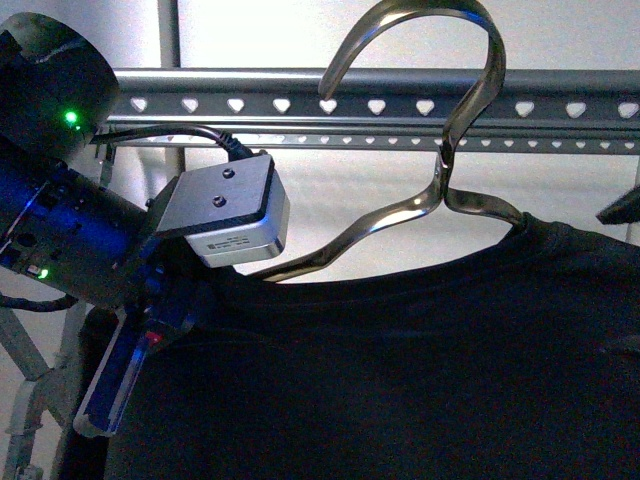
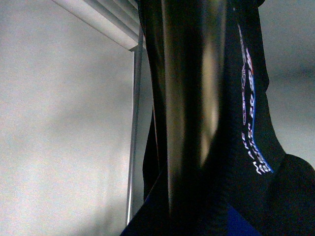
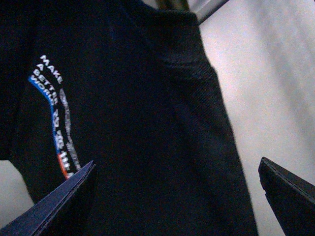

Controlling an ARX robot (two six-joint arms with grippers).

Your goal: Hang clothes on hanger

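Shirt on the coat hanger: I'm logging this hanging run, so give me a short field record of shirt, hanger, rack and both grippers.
shirt: black, draped on the coat hanger, white print
rack: grey rail with heart-shaped holes
coat hanger: shiny metal, hook raised before the rack rail; whether it rests on it is unclear
left gripper: beside the shirt's shoulder; open or shut unclear
right gripper: fingers wide apart, facing the shirt

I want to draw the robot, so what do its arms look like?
The left arm is black with a green light, blue glow, a black cable and a silver box with two screws. The right arm's fingers are flat, dark wedges.
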